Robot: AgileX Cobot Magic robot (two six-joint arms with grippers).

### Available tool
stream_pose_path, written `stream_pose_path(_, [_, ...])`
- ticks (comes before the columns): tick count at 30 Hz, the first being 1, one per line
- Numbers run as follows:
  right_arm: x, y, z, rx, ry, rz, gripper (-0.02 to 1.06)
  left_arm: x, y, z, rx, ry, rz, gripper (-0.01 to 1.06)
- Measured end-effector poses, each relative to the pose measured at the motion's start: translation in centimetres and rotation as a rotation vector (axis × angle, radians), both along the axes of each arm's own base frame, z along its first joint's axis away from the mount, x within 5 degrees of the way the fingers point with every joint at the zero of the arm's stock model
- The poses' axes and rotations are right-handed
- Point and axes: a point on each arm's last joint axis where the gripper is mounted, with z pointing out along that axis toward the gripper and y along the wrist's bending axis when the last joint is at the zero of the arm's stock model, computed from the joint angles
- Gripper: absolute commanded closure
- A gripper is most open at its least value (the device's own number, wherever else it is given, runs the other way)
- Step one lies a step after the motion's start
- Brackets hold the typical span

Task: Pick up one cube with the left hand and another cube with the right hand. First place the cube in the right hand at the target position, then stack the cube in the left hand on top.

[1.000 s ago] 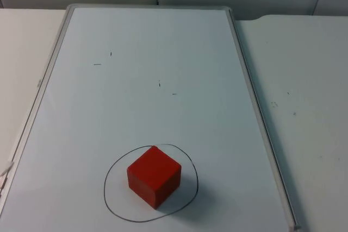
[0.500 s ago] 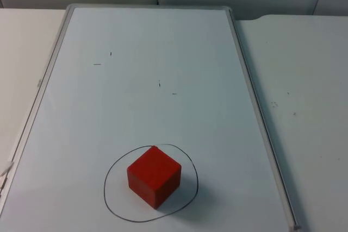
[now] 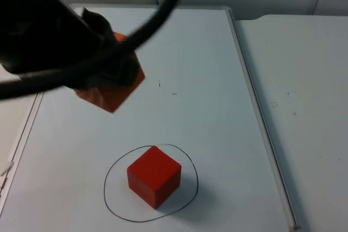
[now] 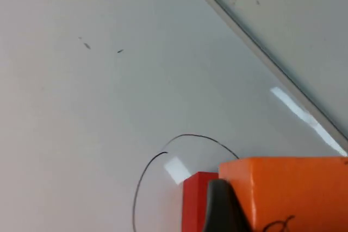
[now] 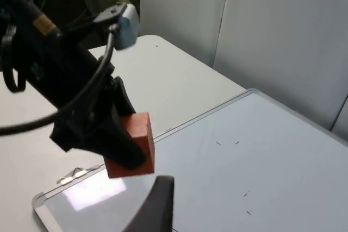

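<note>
A red cube [image 3: 154, 175] is seen on the whiteboard [image 3: 217, 134], inside a hand-drawn black circle [image 3: 111, 199] that marks the target position; one corner of the cube is turned toward the camera in the top view, and the cube is placed slightly above the middle of the circle. The left gripper [image 3: 111, 71] is found above the upper left part of the whiteboard, well apart from the red cube, and it is closed on an orange cube [image 3: 111, 93], which is held in the air and tilted. In the left wrist view the orange cube [image 4: 288, 191] is seen between the fingers, with one black fingertip [image 4: 223, 210] pressed against its face and a small black scribble on that face; behind and below it a part of the red cube [image 4: 198, 202] and the arc of the circle [image 4: 190, 136] are visible. In the right wrist view the left gripper [image 5: 122, 145] is seen from the side with the orange cube [image 5: 136, 139] clamped in it, above the edge of the whiteboard [image 5: 261, 161]. A black fingertip [image 5: 157, 205] of the right gripper is also seen in that view, high over the table [image 5: 163, 80]; whether the right gripper is open or closed cannot be told. A few small dark marks [image 3: 166, 88] are noticed on the whiteboard surface.
</note>
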Motion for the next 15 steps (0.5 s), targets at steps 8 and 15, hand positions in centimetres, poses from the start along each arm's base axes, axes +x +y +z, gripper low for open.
stream_pose_path(8, [0.0,0.0,-0.1,-0.008,0.003,-0.003,0.15,0.9,-2.1,-3.5,0.066,0.055,-0.021,1.05])
stream_pose_path(15, [0.0,0.0,-0.4,-0.018,0.008,-0.003,0.15,1.7,-2.9,-6.3,0.122,0.100,-0.011,1.05])
